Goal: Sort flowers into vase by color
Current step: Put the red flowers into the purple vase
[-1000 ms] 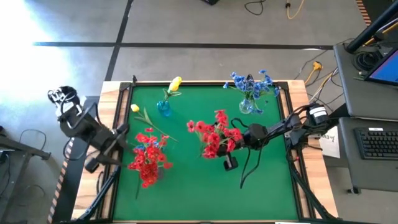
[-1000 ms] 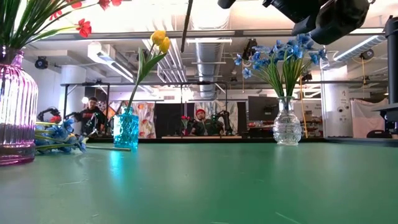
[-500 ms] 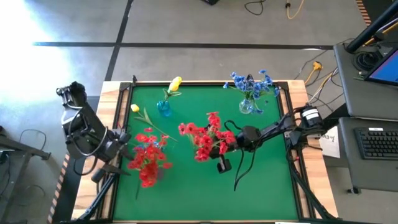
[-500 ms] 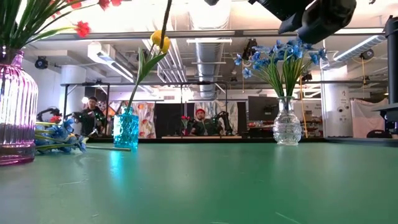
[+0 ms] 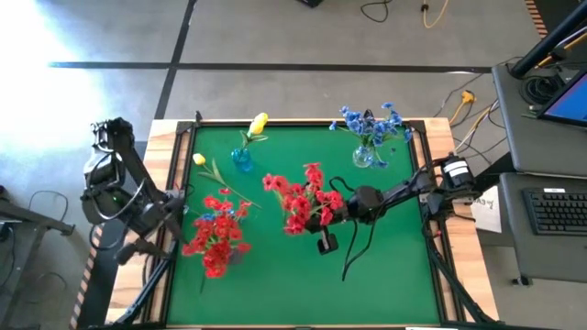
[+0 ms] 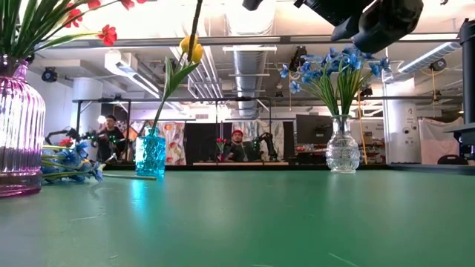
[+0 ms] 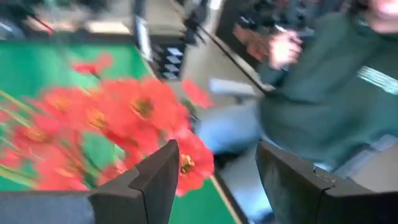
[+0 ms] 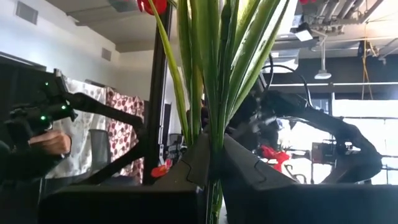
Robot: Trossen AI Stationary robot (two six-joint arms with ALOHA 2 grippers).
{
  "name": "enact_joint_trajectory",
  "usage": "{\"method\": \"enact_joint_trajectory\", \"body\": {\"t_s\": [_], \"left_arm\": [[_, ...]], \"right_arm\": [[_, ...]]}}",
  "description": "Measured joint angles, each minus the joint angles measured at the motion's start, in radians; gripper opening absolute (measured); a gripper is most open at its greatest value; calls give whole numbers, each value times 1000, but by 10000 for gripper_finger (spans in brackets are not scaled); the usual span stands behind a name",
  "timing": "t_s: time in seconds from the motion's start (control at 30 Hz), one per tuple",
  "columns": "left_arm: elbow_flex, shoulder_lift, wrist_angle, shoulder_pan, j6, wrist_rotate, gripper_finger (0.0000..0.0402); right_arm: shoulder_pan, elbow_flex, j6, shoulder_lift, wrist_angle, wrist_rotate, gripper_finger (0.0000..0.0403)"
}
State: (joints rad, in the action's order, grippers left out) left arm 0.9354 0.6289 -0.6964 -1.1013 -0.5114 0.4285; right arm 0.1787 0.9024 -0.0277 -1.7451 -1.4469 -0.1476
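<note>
My right gripper (image 5: 341,209) is shut on a bunch of red flowers (image 5: 298,197) above the table's middle. At the left, a pink ribbed vase (image 6: 15,126) holds more red flowers (image 5: 215,240). Blue flowers (image 6: 70,165) lie on the mat beside it. My left gripper (image 7: 214,186) stands open at the table's left edge, just left of that vase, with nothing between its fingers. A small teal vase (image 5: 241,159) holds a yellow flower (image 5: 260,122). Another yellow flower (image 5: 200,160) lies on the mat. A clear vase (image 6: 342,148) holds blue flowers (image 5: 371,124). My right gripper pinches the green stems (image 8: 214,121) of the red bunch between its two fingers. The fingers slant upward from the table's right side. The bunch is lifted clear of the mat, and its blossoms (image 5: 292,194) spread out to the left of the gripper.
The green mat (image 5: 275,275) has a black frame. Free mat lies along the near side. A desk with a keyboard (image 5: 559,211) stands to the right. A person in a green top (image 7: 323,93) shows beyond the table's left edge.
My right gripper has carried the red bunch a little toward the table's left, still clear of the mat. My left arm has swung round at the left edge, and its gripper has sunk slightly and rolled. The red blossoms in the pink vase have swayed.
</note>
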Motion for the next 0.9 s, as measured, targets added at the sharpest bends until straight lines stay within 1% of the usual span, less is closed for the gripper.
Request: {"method": "enact_joint_trajectory", "body": {"t_s": [0.1, 0.2, 0.27, 0.37, 0.5, 0.63, 0.7, 0.8, 0.9], "left_arm": [[7, -7, -83, -2, -146, -92, 200], [5, -9, -152, -5, -289, -146, 200], [0, -6, -196, -5, -350, -184, 200], [-10, -1, -238, -5, -394, -201, 200], [-15, 0, -301, -5, -424, -193, 200], [-29, 14, -325, -6, -449, -115, 200], [-48, 32, -324, -6, -449, -103, 200], [-91, 60, -291, -6, -449, -97, 197], [-143, 87, -216, -6, -449, -97, 189]], "right_arm": [[0, 0, 0, 0, 2, 1, 18], [0, 0, 1, 0, 11, 1, 18], [0, 0, 0, 0, 9, 1, 18], [0, 19, 1, -17, 11, 1, 18], [0, 118, 0, -106, 16, 1, 18], [0, 241, -23, -203, 6, -8, 18], [2, 298, -26, -252, -14, -11, 18], [7, 376, -25, -326, -49, -17, 18], [20, 441, -21, -393, -79, -17, 18]]}}
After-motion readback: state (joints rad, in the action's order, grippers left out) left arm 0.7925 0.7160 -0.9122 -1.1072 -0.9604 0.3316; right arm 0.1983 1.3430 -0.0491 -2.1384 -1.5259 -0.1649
